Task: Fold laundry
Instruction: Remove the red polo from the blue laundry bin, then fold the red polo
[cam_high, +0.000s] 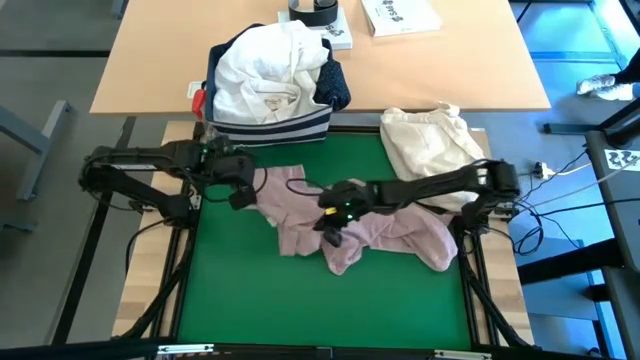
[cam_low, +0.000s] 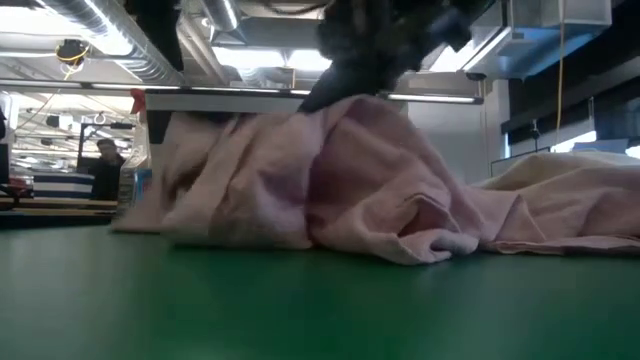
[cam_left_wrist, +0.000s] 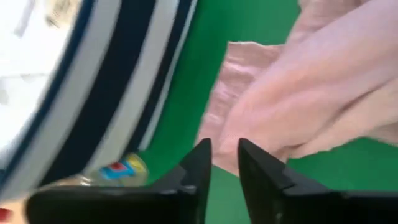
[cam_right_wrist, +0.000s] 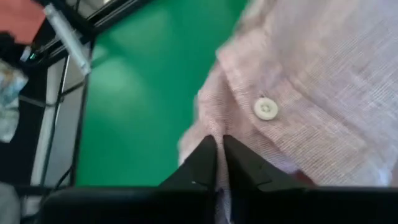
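Pink top (cam_high: 385, 232) crumpled on green mat (cam_high: 260, 290)

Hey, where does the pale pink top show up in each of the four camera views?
High view: pink top crumpled mid-mat, between both arms.
Low view: pink top heaped across the centre, on the green mat.
Left wrist view: pink top just beyond the left pincer, beside the striped bin.
Right wrist view: pink top with a white button, at the right pincer.
Shared landmark: the green mat.
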